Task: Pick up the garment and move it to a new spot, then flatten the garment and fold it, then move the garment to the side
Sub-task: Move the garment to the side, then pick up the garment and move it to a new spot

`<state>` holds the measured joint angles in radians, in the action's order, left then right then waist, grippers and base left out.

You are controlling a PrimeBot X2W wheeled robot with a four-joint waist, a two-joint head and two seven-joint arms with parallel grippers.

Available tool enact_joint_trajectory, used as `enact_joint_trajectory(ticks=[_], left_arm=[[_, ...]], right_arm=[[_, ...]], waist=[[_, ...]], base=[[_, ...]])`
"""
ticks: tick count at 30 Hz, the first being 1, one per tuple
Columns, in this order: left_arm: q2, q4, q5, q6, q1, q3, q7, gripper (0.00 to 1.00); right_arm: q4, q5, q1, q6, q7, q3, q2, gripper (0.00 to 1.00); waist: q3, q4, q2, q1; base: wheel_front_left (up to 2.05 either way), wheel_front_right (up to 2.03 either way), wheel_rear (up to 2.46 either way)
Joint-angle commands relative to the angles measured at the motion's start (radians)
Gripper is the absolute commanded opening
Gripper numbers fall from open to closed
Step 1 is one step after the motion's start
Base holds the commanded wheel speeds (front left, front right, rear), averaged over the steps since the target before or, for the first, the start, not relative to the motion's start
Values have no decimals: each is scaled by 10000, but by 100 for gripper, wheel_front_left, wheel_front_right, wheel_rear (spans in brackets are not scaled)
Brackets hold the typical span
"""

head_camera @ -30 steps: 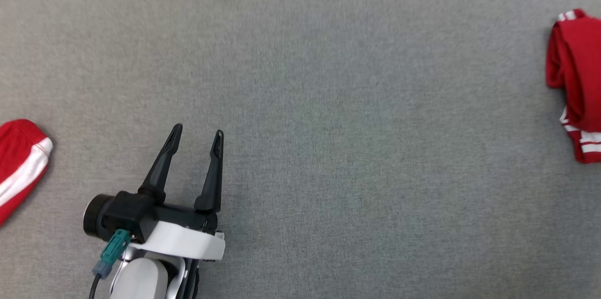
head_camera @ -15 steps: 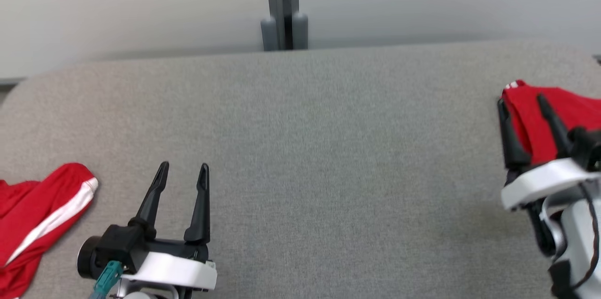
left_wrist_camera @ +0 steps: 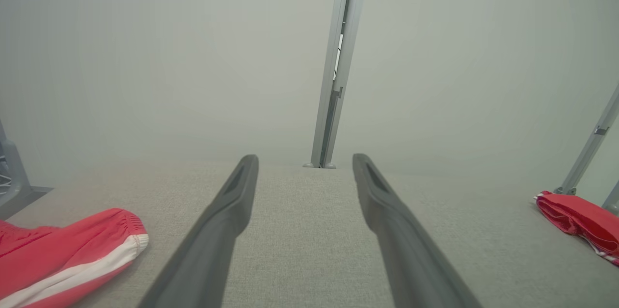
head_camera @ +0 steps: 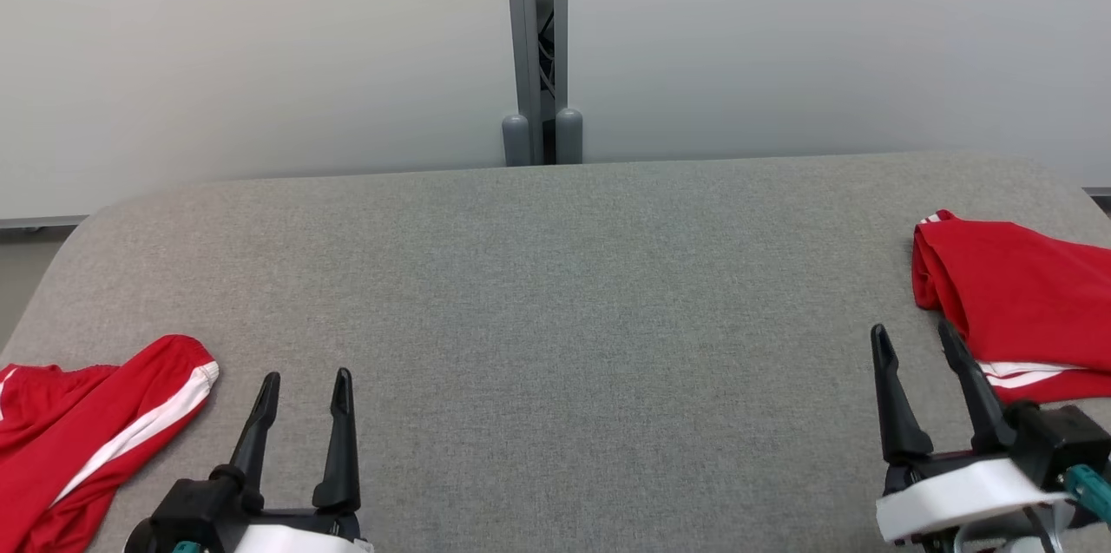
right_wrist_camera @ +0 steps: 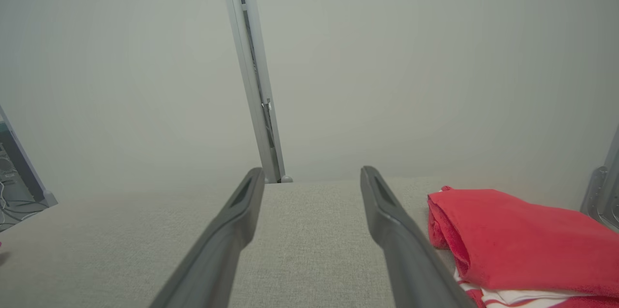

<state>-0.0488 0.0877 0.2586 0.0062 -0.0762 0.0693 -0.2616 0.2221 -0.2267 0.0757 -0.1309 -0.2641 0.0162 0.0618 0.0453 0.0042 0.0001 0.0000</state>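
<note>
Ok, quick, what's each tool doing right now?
Left tool: open, empty.
Right tool: open, empty, next to the folded red garment.

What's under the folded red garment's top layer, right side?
Under the top layer of the folded red garment, red fabric with white stripes peeks out at the near edge, on the grey cloth table. Deeper inside the fold is hidden.

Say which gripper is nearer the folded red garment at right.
Right. The right gripper sits just beside the folded red garment; the left gripper is far across the table.
</note>
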Motion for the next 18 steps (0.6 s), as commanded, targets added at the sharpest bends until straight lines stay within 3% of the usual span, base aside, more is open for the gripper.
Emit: enact_joint_trajectory(ticks=[1, 18], left_arm=[[-43, 41, 51, 26, -101, 23, -44, 100], [-43, 318, 171, 116, -327, 257, -44, 100]], right_arm=[[-81, 219, -222, 4, 6, -28, -19, 100], [-248, 583, -855, 4, 6, -239, -84, 100]], waist=[[62, 36, -1, 0], [217, 24, -1, 0]], base=[[0, 0, 0], [0, 0, 0]])
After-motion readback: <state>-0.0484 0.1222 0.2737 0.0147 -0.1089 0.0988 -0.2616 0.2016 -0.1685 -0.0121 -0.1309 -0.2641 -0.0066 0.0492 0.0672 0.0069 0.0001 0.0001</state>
